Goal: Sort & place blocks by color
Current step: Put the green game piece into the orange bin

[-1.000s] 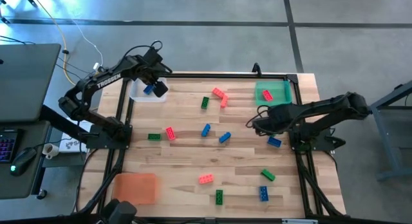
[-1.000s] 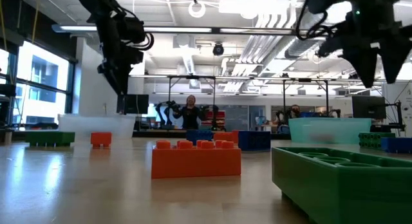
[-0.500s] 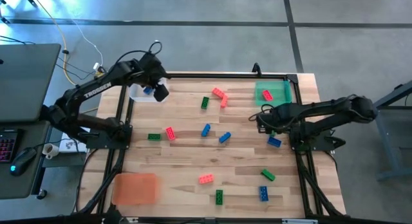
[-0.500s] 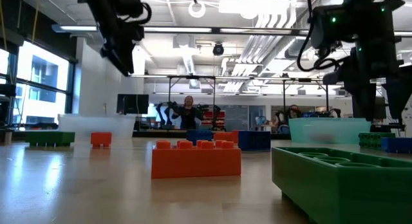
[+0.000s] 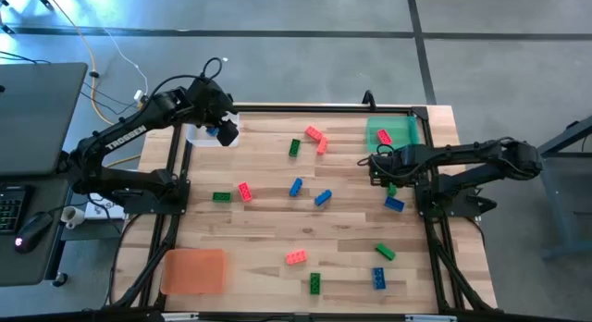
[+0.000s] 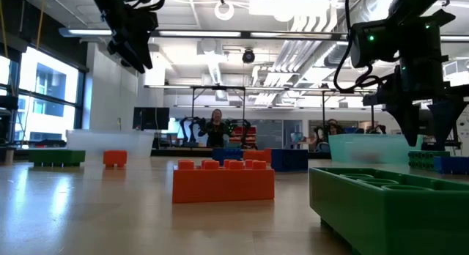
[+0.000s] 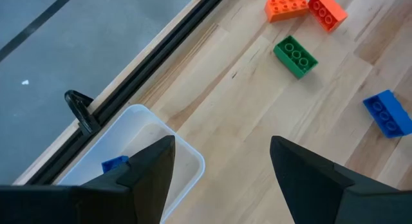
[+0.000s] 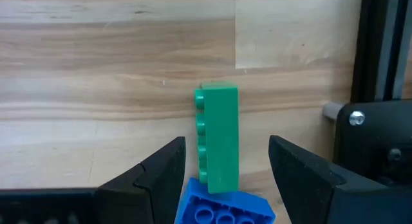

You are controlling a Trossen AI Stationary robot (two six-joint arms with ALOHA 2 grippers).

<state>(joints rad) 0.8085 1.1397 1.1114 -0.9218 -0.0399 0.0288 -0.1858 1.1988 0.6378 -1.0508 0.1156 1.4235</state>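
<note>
The tabletop (image 5: 277, 229) is pale wood planks in a dark frame, with grey floor around it and an open workshop beyond, where a person stands far off in the low view.

Near the front edge lie an orange tray (image 5: 194, 270) at the front left corner, then a red-orange block (image 5: 296, 257), a green block (image 5: 314, 283), a blue block (image 5: 379, 278) and another green block (image 5: 385, 253). Mid-table blocks are scattered in all three colours. At the back edge sit a clear tray (image 5: 203, 135) holding a blue block (image 7: 114, 164), and a green tray (image 5: 393, 132) holding a red-orange one.

The right gripper (image 8: 226, 166) hovers with its fingers apart, holding nothing, astride a green block on its side (image 8: 219, 137) that touches a blue block (image 8: 225, 210) near the right edge. The left gripper (image 7: 222, 163) hangs above the clear tray's rim, fingers wide and empty.
</note>
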